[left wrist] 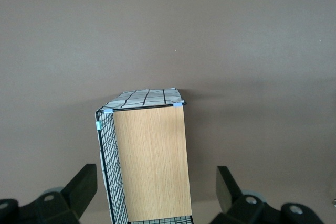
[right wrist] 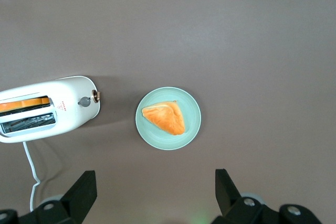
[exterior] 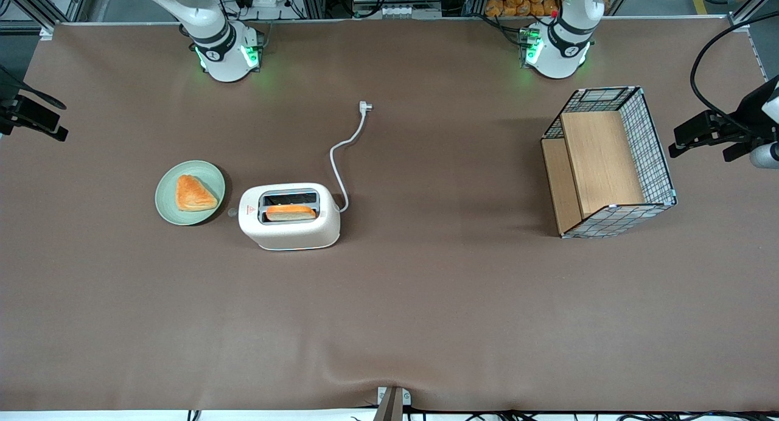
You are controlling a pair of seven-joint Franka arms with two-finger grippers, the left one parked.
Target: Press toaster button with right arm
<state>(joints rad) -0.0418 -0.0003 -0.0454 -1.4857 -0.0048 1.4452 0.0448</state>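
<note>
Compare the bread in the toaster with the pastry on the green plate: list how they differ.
The bread slice stands on edge in a toaster slot; the pastry lies flat on the green plate. The slice shows as a long strip; the pastry is triangular. Both are golden-orange. The gripper is open, high above the plate.

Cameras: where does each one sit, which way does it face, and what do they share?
Front view: high, looking down on the table; both arm bases show.
Right wrist view: above the toaster, its button and the plate; open gripper shows.
Left wrist view: above the wire basket.
Front shares the toaster and basket.
</note>
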